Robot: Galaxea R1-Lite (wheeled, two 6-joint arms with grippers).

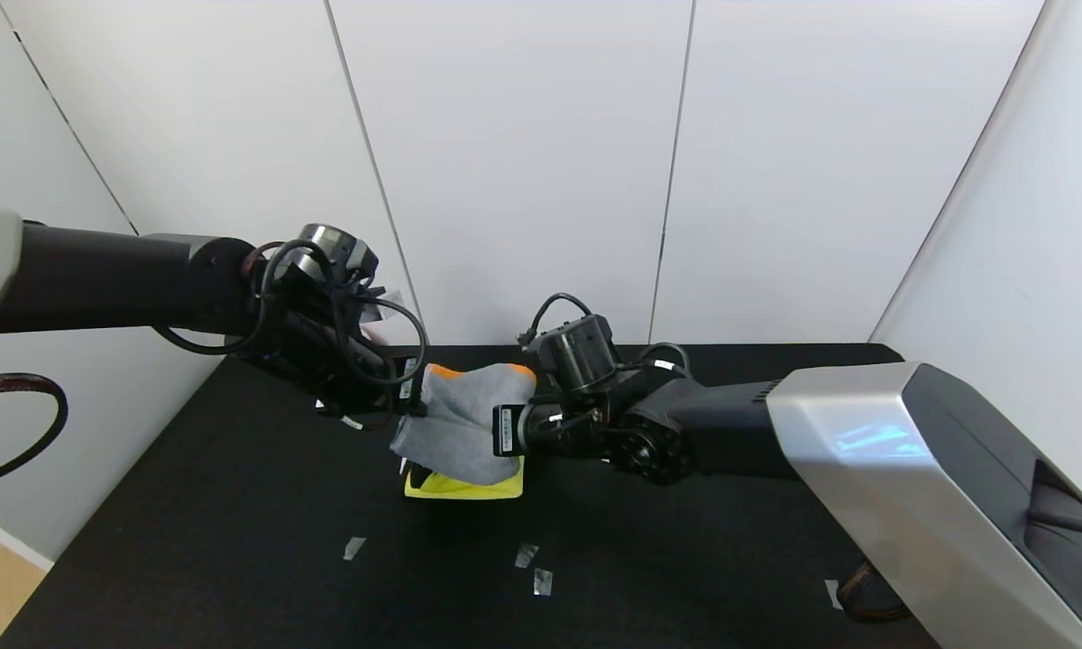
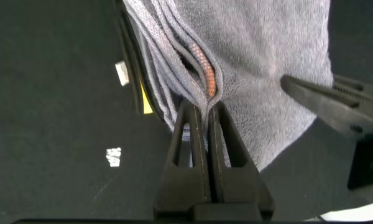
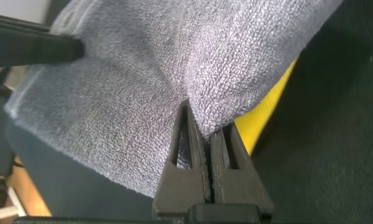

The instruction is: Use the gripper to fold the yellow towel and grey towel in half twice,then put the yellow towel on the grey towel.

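Both grippers hold the grey towel [image 1: 464,419] up off the black surface [image 1: 234,541], one at each side of it. The left gripper [image 2: 203,118] is closed on a bunched edge of the grey towel, its fingers pinched together over several folded layers where a strip of orange trim shows between the folds. The right gripper [image 3: 202,124] is likewise clamped shut on the opposite edge, with the terry cloth gathered into a crease right at its fingertips. Between the two grippers the towel hangs in a loose, sagging fold, orange corners showing along its far top edge. The yellow towel [image 1: 469,487] lies flat on the surface directly beneath the hanging grey towel and just below the right gripper, mostly covered, with only its near edge and both near corners showing. Small bits of pale tape [image 1: 353,547] lie on the surface nearer the robot.
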